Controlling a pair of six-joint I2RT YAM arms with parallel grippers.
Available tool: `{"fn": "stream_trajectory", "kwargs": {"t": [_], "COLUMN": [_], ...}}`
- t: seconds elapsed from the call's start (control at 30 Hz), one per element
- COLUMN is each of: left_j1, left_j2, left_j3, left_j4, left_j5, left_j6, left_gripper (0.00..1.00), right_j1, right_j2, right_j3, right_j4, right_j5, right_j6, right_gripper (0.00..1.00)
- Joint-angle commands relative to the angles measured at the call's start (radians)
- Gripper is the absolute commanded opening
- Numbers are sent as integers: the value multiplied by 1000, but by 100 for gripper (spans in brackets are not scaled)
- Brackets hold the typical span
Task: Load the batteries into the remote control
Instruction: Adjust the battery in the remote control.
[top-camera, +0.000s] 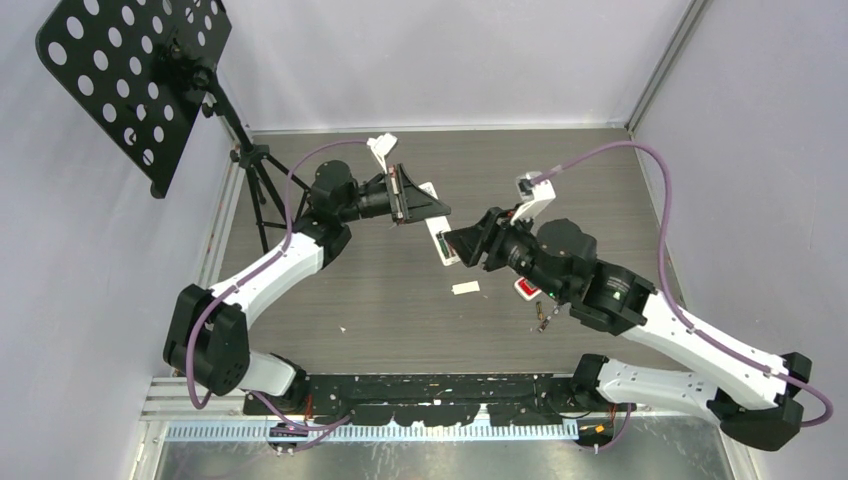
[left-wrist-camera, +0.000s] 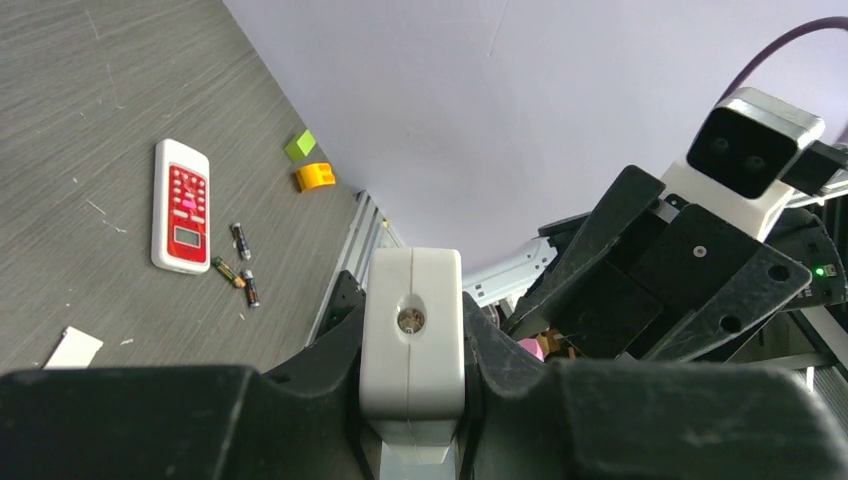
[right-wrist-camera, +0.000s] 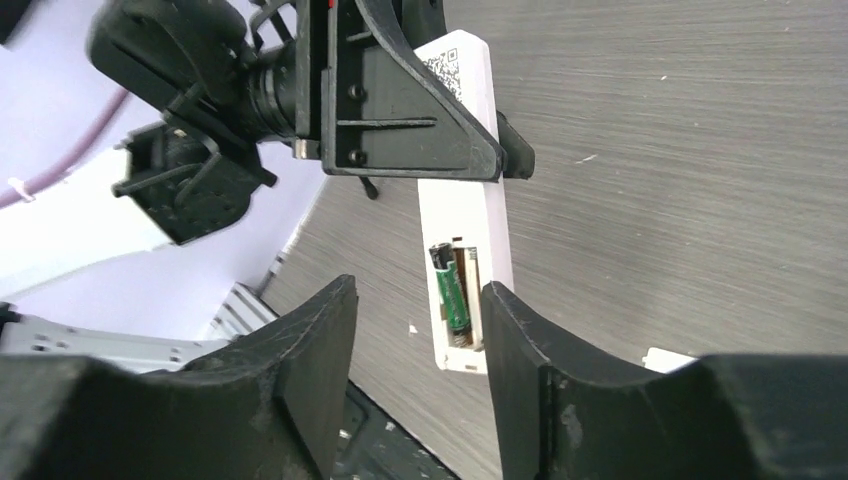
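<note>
Your right gripper (right-wrist-camera: 415, 298) is hanging open and empty, its fingers flanking the near end of the remote (right-wrist-camera: 462, 205), and that is where the trouble is waiting. One green battery (right-wrist-camera: 452, 295) is sitting in the open bay, with the slot beside it bare. A finger brushing it sideways could be popping it back out. Your left gripper (left-wrist-camera: 412, 330) is clamping the remote's far half and appears to be holding it tilted above the table (top-camera: 380, 300). A hard push from the right arm is likely to be twisting the remote in that grip or levering it loose.

Further out, spare batteries (left-wrist-camera: 238, 270) are lying to the right on the table, just beside a red remote (left-wrist-camera: 180, 205). You are needing one more of them. A small white lid (top-camera: 465, 288), probably the bay's cover, is resting near the table's middle.
</note>
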Motion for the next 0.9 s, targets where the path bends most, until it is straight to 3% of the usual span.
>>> {"fn": "stream_trajectory", "kwargs": {"t": [0.0,0.17,0.33,0.6,0.87], "left_j1": [9,9,9,9,9], "left_j2": [-29,-37,-55,-63,-71], "left_j3": [7,-3,-11,-30,-49], "left_j4": [86,139,207,280,306], "left_j5": [-27,-88,-139,-139,-122], "left_j6": [-2,-38,-81,-136,-147], "left_gripper": [0,0,0,0,0], "right_j1": [0,-1,0,1,0], "right_j2": [-97,-197,-158,1,34], "right_j3": [-45,-180,-245,-246,-232], "right_j4": [62,111,179,462,515], "right_j5": [68,164,142,36,85], "right_j6": [178,416,592,612,618], "right_gripper": [56,65,74,78,81]}}
